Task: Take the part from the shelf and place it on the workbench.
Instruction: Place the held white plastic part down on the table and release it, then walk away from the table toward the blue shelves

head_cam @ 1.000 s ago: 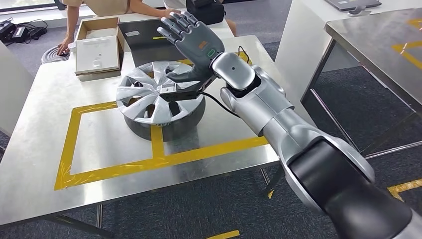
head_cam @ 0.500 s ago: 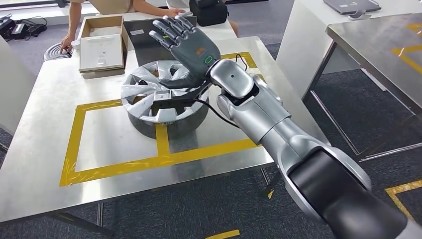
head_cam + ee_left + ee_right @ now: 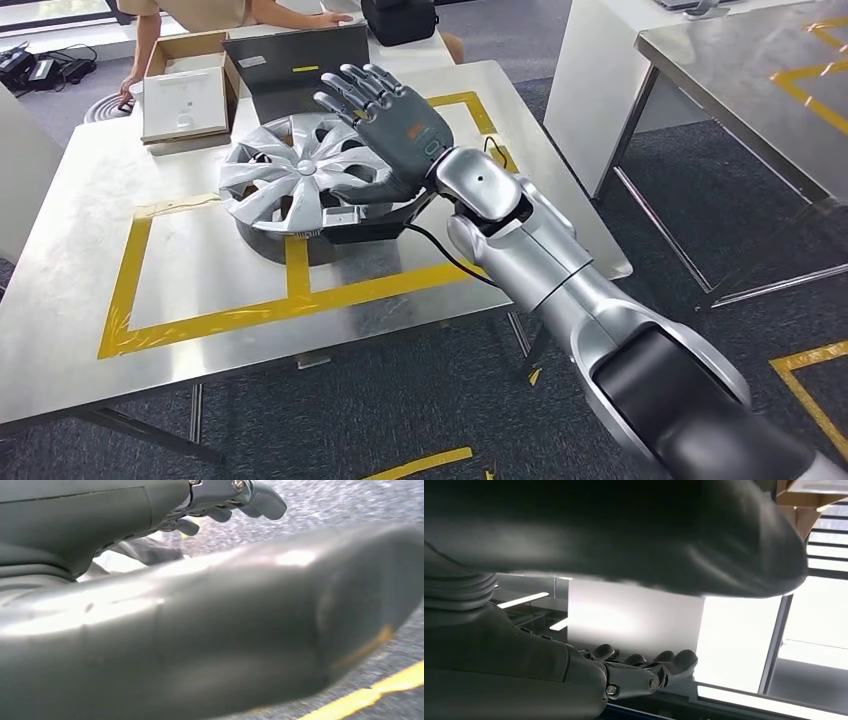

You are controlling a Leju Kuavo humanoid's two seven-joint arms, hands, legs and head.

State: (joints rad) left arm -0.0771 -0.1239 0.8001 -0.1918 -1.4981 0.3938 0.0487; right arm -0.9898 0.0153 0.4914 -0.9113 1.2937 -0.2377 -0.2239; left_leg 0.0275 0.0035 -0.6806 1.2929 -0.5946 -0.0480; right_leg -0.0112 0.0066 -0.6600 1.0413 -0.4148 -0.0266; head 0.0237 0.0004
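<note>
Upper centre of the head view, the right hand rises with fingers spread and straight, holding nothing, its thumb side near the rim of the wheel. That silver wheel lies flat on the steel workbench, across the yellow tape in the frame's upper left. A cardboard box sits beyond it. Placing looks done; next, probably, the arm must lift clear without nudging the wheel.

Left wrist view: the left hand, blurred over grey floor, fingers extended.

Right wrist view: dark fingers extended against a bright window.
</note>
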